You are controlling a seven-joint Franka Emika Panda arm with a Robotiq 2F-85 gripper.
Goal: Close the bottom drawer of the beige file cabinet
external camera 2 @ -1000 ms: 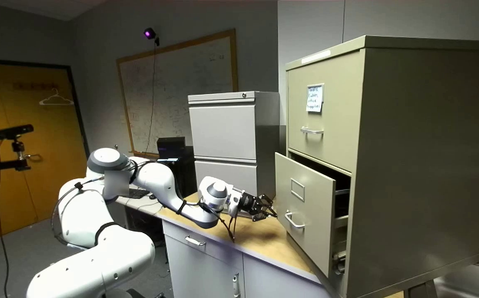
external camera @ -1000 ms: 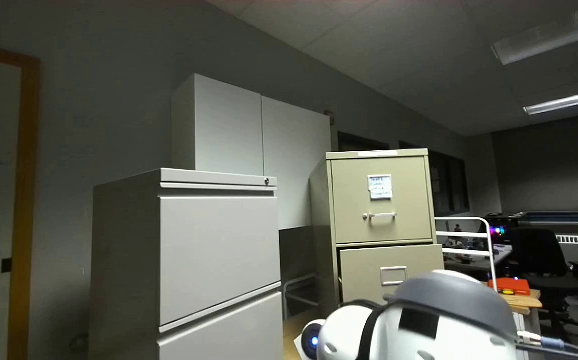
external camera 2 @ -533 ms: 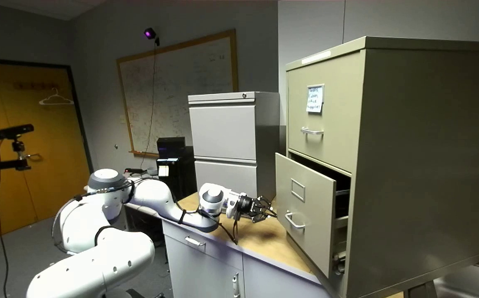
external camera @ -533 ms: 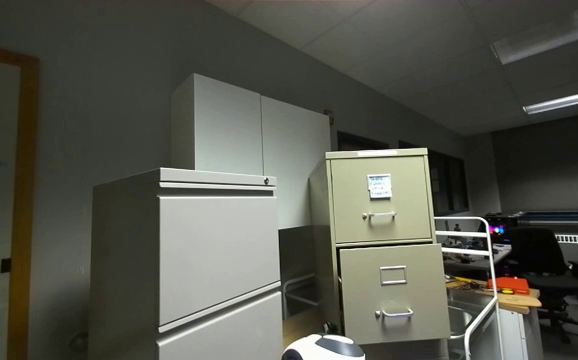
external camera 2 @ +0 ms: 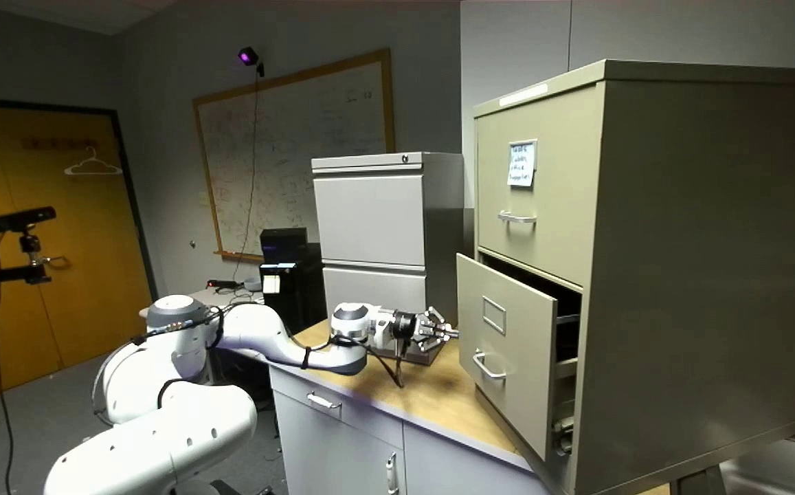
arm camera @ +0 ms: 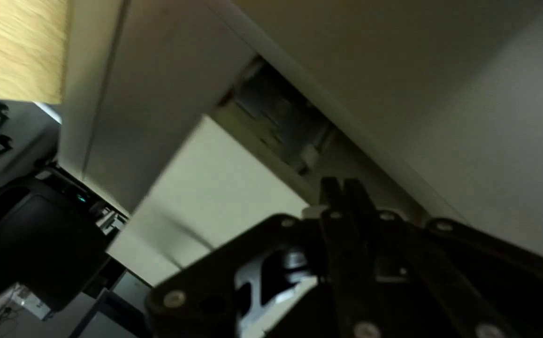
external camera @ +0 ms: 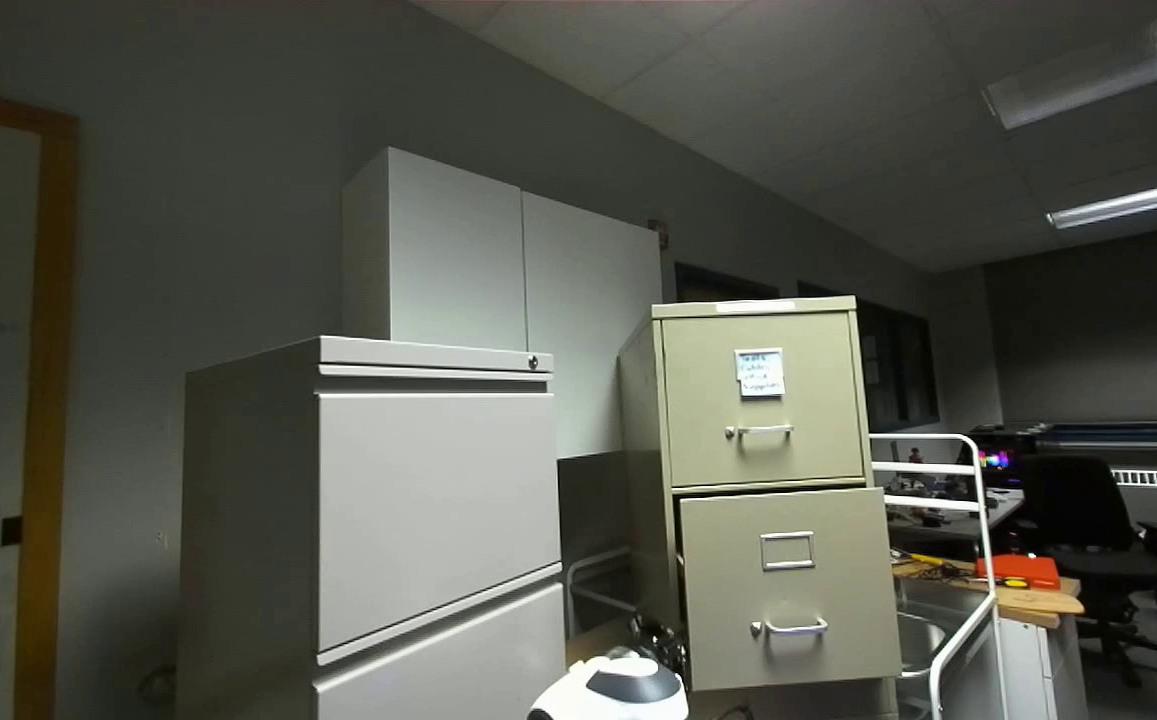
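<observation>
The beige file cabinet (external camera: 640,480) (external camera 2: 699,261) shows in both exterior views. Its bottom drawer (external camera: 788,585) (external camera 2: 507,364) is pulled part way out, with a dark gap behind its front. My gripper (external camera 2: 455,333) is at the drawer front's left edge, about level with the handle or a little above it. It also shows in an exterior view (external camera: 660,640) just left of that edge. Whether it touches the drawer I cannot tell. In the wrist view my fingertips (arm camera: 343,184) are together with nothing between them. A gap with blurred things inside and a bright pale panel lie beyond them.
A pale grey-white file cabinet (external camera: 438,510) (external camera 2: 373,220) stands left of the beige one. Both stand on a wooden counter (external camera 2: 438,399), which also shows in the wrist view (arm camera: 18,47). A white rack (external camera: 978,480) and an orange case (external camera: 1023,572) are to the right.
The arm has lowered and moved left, out from in front of the drawer. The gripper has turned about its axis and risen slightly. The drawer stays in place.
</observation>
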